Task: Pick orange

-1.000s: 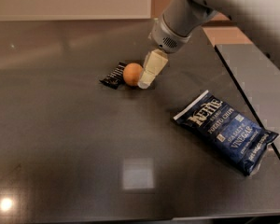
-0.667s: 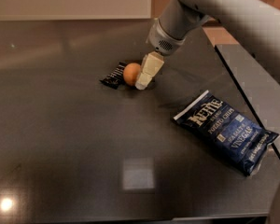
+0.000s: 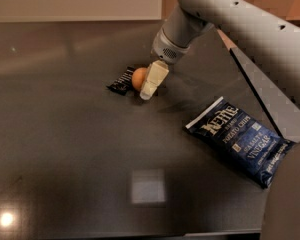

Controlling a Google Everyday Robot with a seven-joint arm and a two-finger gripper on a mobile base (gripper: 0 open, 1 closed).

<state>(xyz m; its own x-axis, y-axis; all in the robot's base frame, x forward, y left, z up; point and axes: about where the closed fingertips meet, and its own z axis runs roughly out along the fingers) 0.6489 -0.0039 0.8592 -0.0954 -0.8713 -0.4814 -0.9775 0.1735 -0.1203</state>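
The orange [image 3: 137,78] is a small round fruit lying on the dark table [image 3: 65,144], left of centre toward the back. My gripper [image 3: 149,86] hangs from the grey arm [image 3: 230,14] and reaches down right against the orange's right side, covering part of it. The orange rests on the table. A small black candy wrapper [image 3: 121,81] lies touching the orange's left side.
A blue chip bag [image 3: 237,140] lies flat on the table to the right and nearer the front. The table's right edge [image 3: 262,109] runs diagonally behind the bag. A bright light reflection shows at the front left corner [image 3: 6,219].
My gripper has moved a little to the left and down, from just right of the orange to overlapping its right side. The orange, wrapper and chip bag have not moved.
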